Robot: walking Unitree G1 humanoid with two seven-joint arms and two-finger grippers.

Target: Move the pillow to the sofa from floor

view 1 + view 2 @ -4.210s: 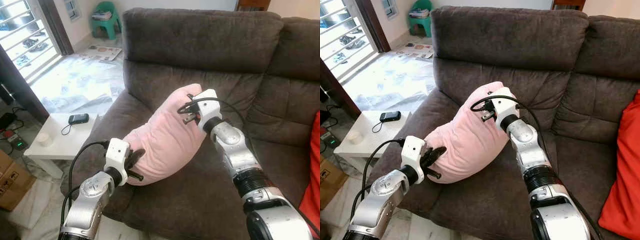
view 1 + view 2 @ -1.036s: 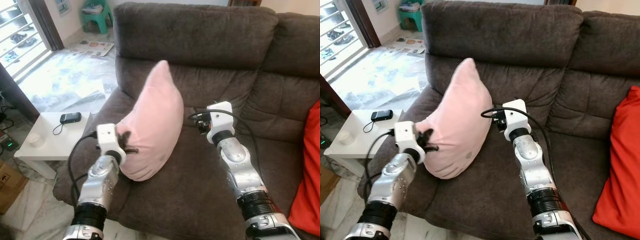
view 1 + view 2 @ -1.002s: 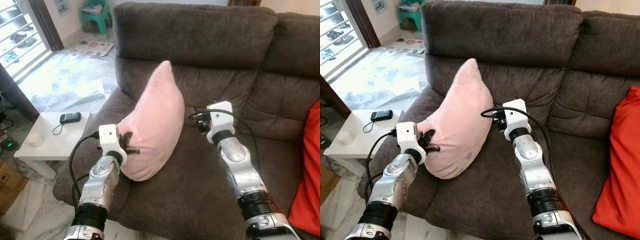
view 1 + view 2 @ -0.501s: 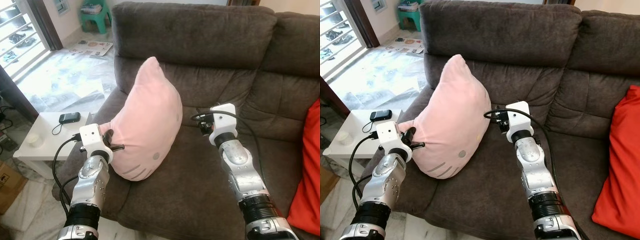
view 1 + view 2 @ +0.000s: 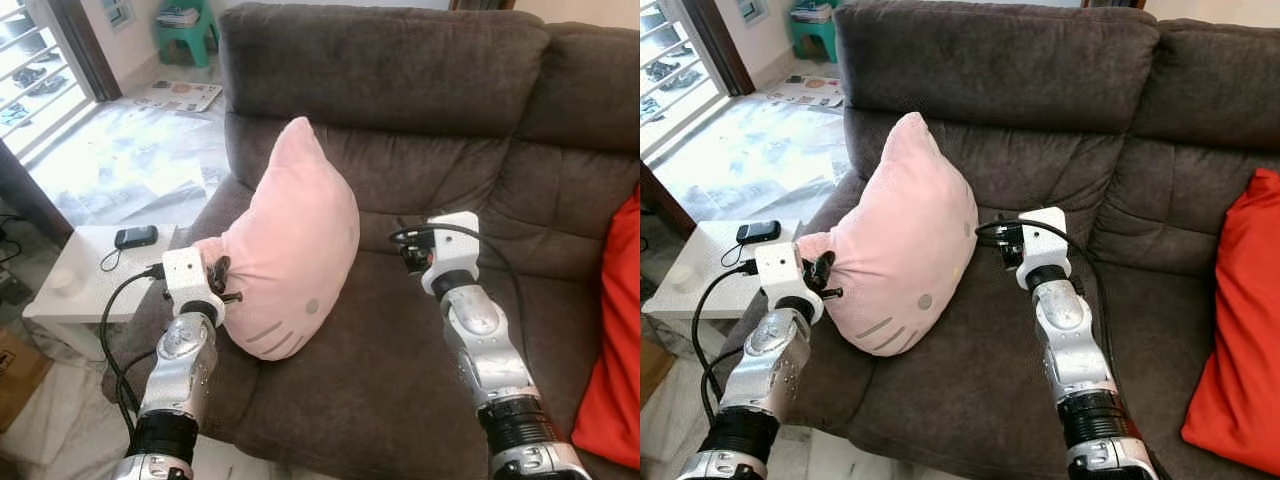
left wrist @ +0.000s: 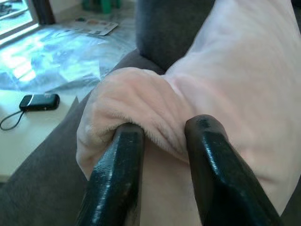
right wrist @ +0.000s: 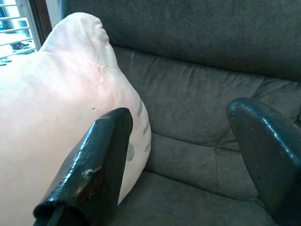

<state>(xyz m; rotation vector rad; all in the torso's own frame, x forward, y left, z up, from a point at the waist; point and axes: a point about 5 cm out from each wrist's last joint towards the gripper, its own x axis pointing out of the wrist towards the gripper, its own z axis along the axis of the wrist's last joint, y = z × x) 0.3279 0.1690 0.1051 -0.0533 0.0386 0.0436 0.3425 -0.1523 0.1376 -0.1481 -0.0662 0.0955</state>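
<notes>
The pillow (image 5: 290,245) stands on the sofa (image 5: 400,380) seat at its left end, long axis nearly upright, tip leaning toward the backrest. The left gripper (image 6: 157,155) pinches a bunched lower corner of the pillow between its two fingers, so the pillow lies straight ahead of it and this arm is the nearer one. The right gripper (image 7: 188,155) hovers with fingers spread wide and holds nothing; the pillow sits just beside it, toward the robot's left. Letting go likely turns on that pinched corner. Count: one pink pillow, one red cushion (image 5: 1235,330), two grippers, one side table (image 5: 85,290) with one phone (image 5: 133,236).
</notes>
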